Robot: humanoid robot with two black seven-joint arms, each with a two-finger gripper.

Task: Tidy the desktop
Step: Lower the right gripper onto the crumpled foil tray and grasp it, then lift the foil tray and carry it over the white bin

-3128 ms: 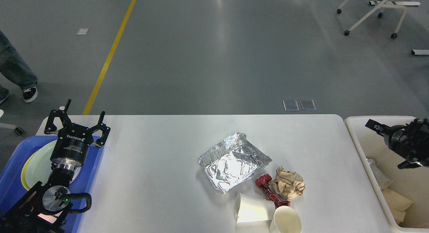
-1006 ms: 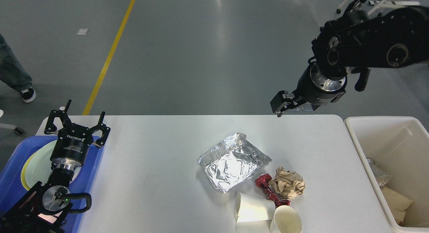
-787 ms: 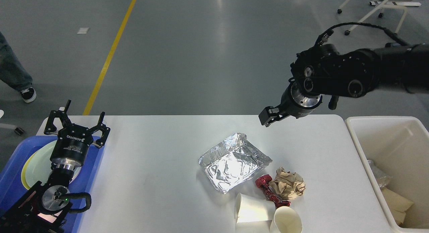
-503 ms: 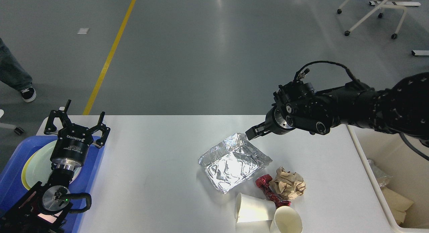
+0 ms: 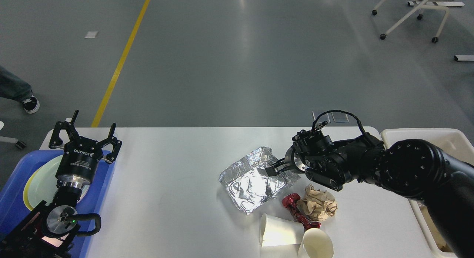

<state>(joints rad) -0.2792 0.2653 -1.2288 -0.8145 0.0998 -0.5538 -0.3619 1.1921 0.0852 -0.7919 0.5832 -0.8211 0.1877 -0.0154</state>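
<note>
Grey floor lies behind the white desktop (image 5: pixel 177 198). Your right gripper (image 5: pixel 272 169) sits over the foil tray (image 5: pixel 255 180) near the middle; you cannot tell if it is open. Your left gripper (image 5: pixel 84 136) is spread open and empty over the blue tray (image 5: pixel 14 209) at the left edge.

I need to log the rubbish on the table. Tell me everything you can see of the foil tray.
The foil tray is a shallow, roughly rectangular dish of crinkled silver foil, dented and shiny, empty as far as can be seen. It lies open side up, turned askew, near the middle of the desktop. The right gripper is over its right rim; contact cannot be told. A red wrapper lies just beside its near right corner.
</note>
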